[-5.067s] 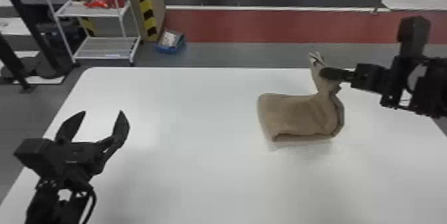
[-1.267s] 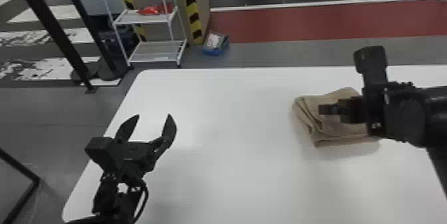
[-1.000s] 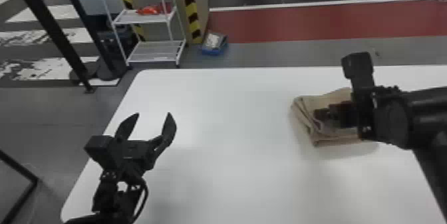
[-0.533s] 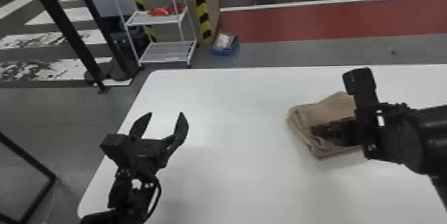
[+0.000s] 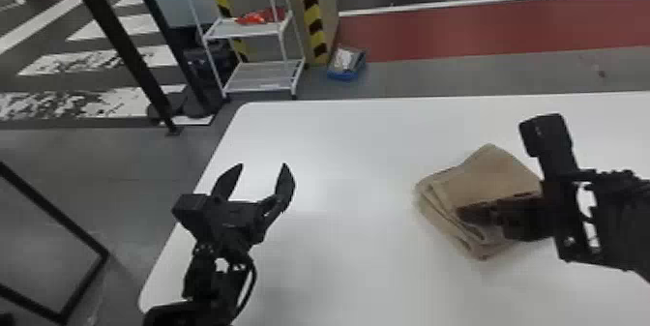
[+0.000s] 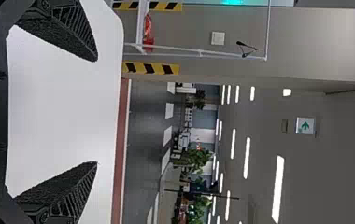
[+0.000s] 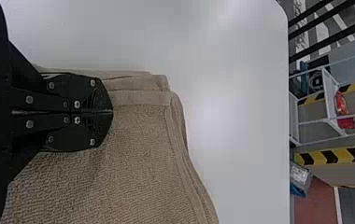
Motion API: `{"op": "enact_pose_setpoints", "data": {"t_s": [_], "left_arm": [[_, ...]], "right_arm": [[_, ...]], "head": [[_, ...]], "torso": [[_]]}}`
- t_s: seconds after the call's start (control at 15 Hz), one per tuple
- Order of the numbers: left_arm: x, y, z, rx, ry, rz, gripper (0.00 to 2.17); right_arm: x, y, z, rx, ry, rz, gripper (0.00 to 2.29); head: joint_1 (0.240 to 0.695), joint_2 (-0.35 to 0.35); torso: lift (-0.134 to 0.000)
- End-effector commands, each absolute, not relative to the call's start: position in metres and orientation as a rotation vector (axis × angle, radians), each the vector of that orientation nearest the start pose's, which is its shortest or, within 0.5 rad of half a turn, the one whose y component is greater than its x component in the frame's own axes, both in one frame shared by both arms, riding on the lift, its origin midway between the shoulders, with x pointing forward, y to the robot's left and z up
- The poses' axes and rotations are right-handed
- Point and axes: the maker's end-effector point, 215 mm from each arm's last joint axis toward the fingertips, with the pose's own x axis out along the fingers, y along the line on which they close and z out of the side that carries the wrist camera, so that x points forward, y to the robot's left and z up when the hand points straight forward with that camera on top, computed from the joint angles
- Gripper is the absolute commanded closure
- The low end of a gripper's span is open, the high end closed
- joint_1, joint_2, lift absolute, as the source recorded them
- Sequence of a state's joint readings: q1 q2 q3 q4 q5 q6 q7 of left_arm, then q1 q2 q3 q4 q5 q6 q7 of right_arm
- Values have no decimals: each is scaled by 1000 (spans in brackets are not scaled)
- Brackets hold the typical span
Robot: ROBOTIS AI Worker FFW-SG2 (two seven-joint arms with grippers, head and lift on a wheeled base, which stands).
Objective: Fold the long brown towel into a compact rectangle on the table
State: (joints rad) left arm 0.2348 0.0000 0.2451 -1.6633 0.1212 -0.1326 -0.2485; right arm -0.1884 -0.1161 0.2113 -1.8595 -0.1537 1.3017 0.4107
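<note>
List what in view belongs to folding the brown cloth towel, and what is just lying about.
Part of the job:
- folded brown cloth towel
- white round-cornered table
- black two-fingered right gripper, at the towel
- matching left gripper, idle

Just lying about:
- white metal rack
- red bundle on its shelf
- shallow blue tray

The folded brown towel point(image 5: 491, 177) lies layered on the white table point(image 5: 348, 155).

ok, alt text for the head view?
Folded brown towel on a white table, with the robot's closed right gripper over its near right part. The open left gripper hovers above the table's left side; a white shelf rack stands behind.
</note>
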Motion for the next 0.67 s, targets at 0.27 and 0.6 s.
{"op": "enact_pose_setpoints", "data": {"t_s": [0.27, 0.6], "left_arm": [[507, 323, -374, -65, -13, 7, 87], [507, 322, -375, -66, -11, 6, 87]], "right_arm": [[450, -74, -429, 91, 917, 662, 2159], [436, -111, -403, 176, 850, 622, 2159]], "head": [[695, 285], [695, 272]], "torso": [[-123], [-123]]}}
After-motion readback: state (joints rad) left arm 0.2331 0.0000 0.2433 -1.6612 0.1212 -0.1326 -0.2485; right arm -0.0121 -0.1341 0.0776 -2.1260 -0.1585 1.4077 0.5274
